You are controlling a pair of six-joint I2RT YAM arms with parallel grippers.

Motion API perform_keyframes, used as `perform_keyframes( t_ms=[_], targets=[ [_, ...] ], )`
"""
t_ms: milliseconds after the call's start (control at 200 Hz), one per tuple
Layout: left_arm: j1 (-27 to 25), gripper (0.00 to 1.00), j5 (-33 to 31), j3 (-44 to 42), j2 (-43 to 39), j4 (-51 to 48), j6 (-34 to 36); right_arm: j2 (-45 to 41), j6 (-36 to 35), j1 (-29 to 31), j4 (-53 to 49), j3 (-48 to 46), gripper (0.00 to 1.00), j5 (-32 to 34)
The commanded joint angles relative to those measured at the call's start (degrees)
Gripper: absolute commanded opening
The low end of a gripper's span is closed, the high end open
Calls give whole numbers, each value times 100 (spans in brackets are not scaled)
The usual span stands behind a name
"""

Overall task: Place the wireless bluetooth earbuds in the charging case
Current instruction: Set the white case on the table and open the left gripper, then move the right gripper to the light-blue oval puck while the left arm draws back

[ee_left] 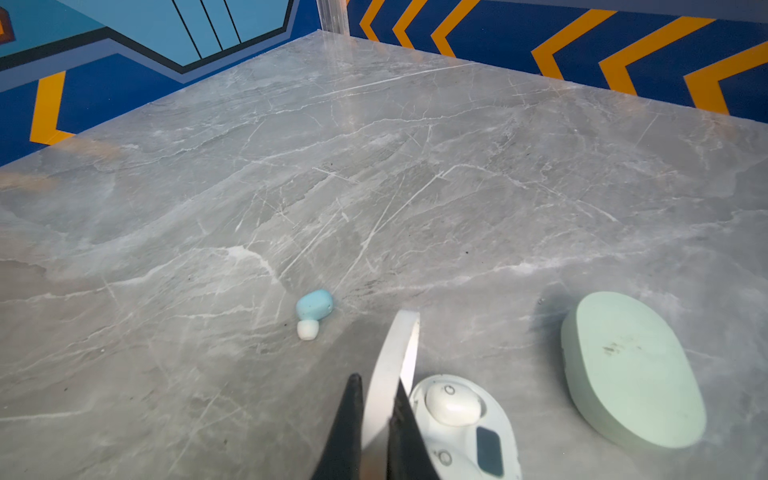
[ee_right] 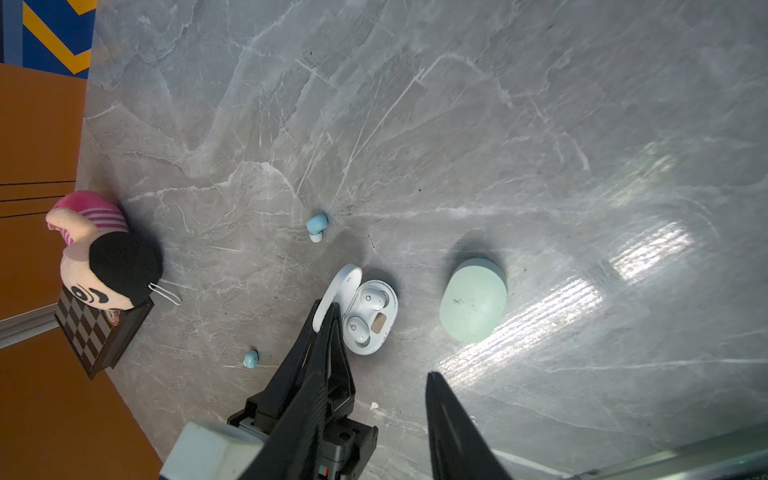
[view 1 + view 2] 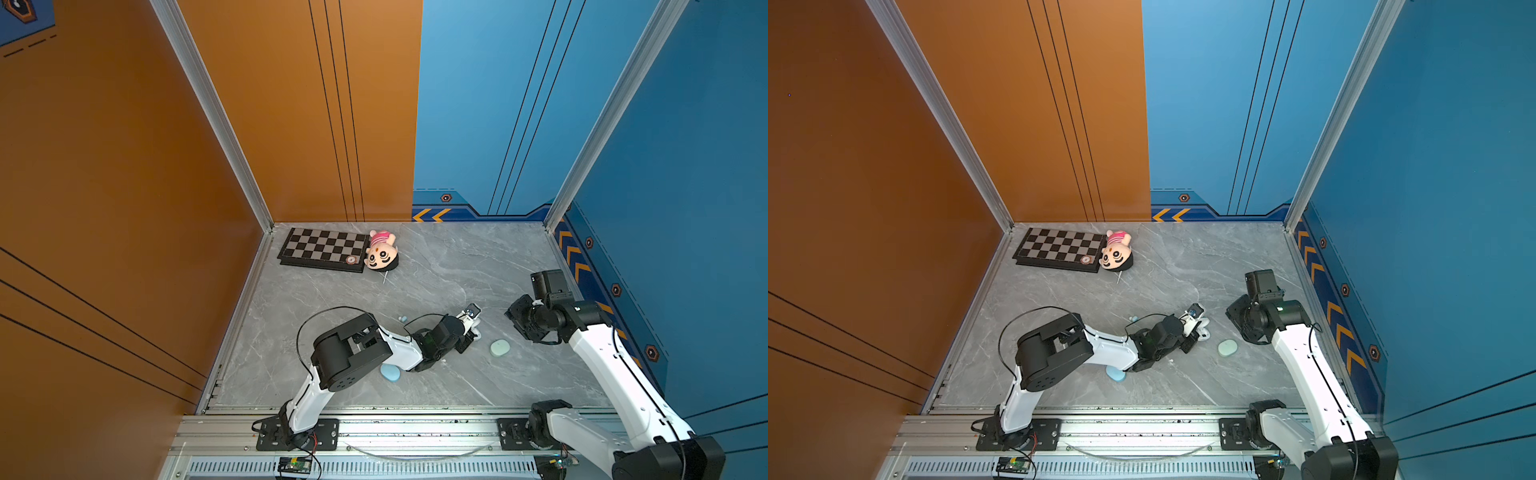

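Note:
The white charging case (image 1: pixel 496 419) (image 2: pixel 384 328) lies open on the marble table, with two white earbuds (image 1: pixel 453 403) (image 2: pixel 372 299) seated in its wells. My left gripper (image 1: pixel 378 380) (image 2: pixel 326 309) is shut on the case's raised lid (image 1: pixel 397 349), one black finger on each face. A pale blue earbud (image 1: pixel 314 307) (image 2: pixel 316 224) lies loose beyond the lid. Another pale blue one (image 2: pixel 251 357) (image 3: pixel 402 319) lies beside the left arm. My right gripper (image 2: pixel 386 382) (image 3: pixel 515 318) hovers open to the right of the case, holding nothing.
A shut mint case (image 1: pixel 631 370) (image 3: pixel 500 348) lies just right of the white case. A pale blue case (image 3: pixel 390 372) is partly under the left forearm. A chessboard (image 3: pixel 324 249) and a plush doll (image 3: pixel 382 251) sit at the back left. Walls enclose three sides.

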Motion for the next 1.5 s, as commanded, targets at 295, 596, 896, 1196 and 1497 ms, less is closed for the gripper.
perform_keyframes(
  t_ms=[295,596,896,1196,1497],
  targets=[
    [-21,10,-63,100,100,152,-35,-5,-44,-59,-178,-52,43,92],
    [-28,27,68,-71,-68,153,-2,-31,-128,-85,-177,38,45,91],
    [-39,68,31,-1124,-1803,136,21,22,-1319,-42,-120,267,68,30],
    [194,98,656,-2218,-4618,-1453,-1497,657,-1414,371,350,241,88,-112],
    [540,98,-1473,-1720,-5791,-4985,-3206,1779,-1462,895,763,473,89,33]
  ],
)
